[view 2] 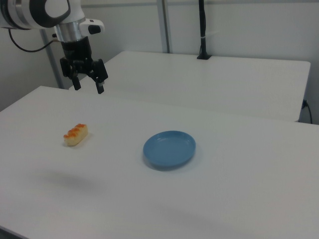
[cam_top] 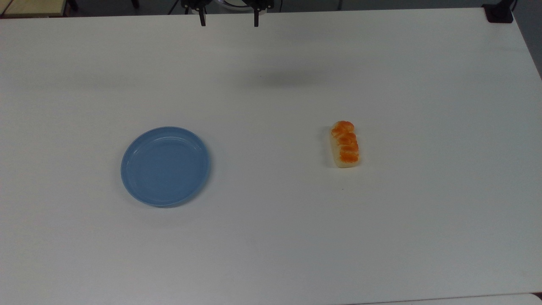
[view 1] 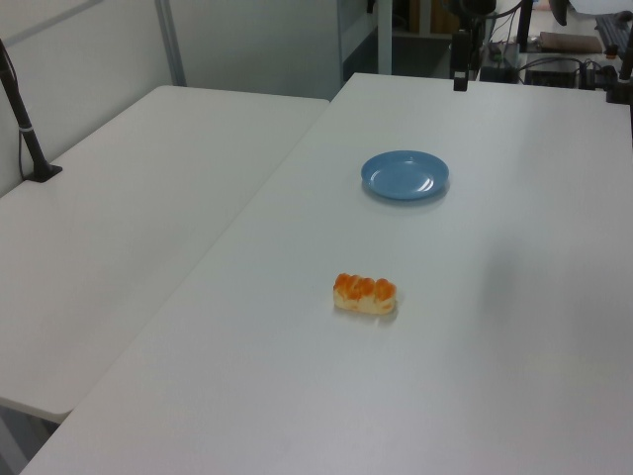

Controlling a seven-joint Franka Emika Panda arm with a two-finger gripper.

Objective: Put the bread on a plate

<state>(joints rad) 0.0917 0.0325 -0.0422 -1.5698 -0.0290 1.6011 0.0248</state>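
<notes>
Smooth matt white table (cam_top: 271,237); glossy blue plastic plate (cam_top: 165,166); bread (cam_top: 344,144), shiny orange top, pale sides

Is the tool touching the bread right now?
Apart. In the right view the tool hangs open in the air above the table, with bare tabletop between it and the bread.

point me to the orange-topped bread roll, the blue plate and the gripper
Oblong cream roll with orange-brown top (cam_top: 344,144): top view, middle of its glazed top.
Round light-blue plastic plate (cam_top: 164,166): top view, bare centre.
Black two-finger gripper (view 2: 88,83): right view, midway between fingertips.
</notes>
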